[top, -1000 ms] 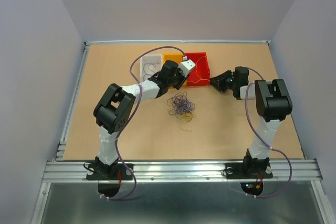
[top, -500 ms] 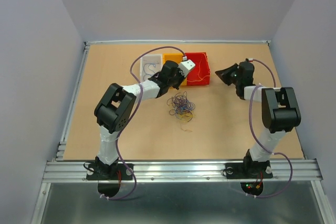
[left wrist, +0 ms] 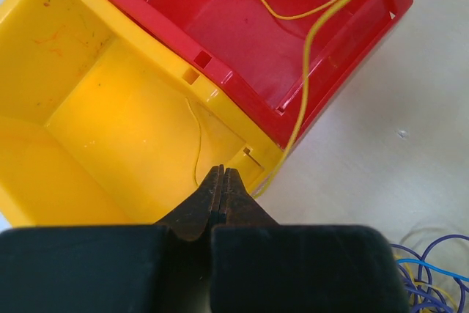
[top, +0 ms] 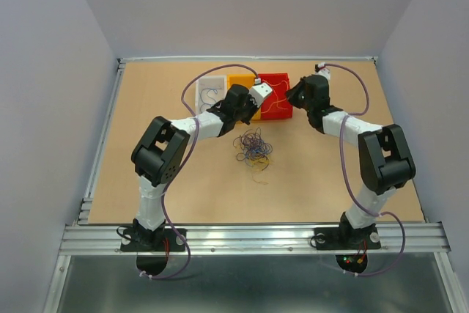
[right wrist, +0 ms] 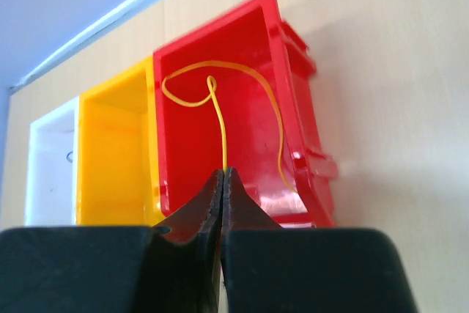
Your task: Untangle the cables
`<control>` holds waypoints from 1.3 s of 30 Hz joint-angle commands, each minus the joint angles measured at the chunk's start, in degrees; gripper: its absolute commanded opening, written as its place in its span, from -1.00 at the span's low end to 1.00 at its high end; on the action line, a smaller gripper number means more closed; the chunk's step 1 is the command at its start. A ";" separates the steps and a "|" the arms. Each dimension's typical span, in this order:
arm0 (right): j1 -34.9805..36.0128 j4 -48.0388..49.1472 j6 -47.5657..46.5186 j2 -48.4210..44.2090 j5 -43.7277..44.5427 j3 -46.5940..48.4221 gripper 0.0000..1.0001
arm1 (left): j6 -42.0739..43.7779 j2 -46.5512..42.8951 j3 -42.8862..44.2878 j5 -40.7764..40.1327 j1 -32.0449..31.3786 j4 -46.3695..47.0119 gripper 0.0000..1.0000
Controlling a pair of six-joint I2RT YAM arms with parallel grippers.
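Curling thin cables (top: 253,148) tangled, left hand (left wrist: 222,179) closed, right hand (right wrist: 223,179) closed, seemingly on a yellow wire

Bright, soft light everywhere; shadows are faint. The shiny red plastic bin (right wrist: 190,152) gleams a bit. The black right gripper (right wrist: 223,175) looks a bit blurry up close.

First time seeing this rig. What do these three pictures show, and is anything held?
A left arm and a right arm are bolted at the near edge of a wooden table. The overhead picture shows both; the other two come from wrist cameras. On the table: a tangle of thin cables, a white bin, a yellow bin and a red bin. The left fingers and right fingers are shut. A yellow wire in the red bin reaches the right fingers' tips; whether it is pinched is unclear.
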 commanded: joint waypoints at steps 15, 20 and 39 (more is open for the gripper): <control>9.12 -39.35 -16.47 30.39 15.05 41.88 -0.99 | -3.03 -6.57 -0.56 0.48 1.92 2.41 -1.00; 9.12 -40.08 -15.49 32.07 12.41 42.25 -0.91 | -7.68 -7.54 -1.00 3.73 5.61 3.20 -1.00; 9.12 -29.89 -15.23 17.40 9.68 28.54 0.02 | -4.90 -13.06 -4.95 16.22 9.57 5.22 0.35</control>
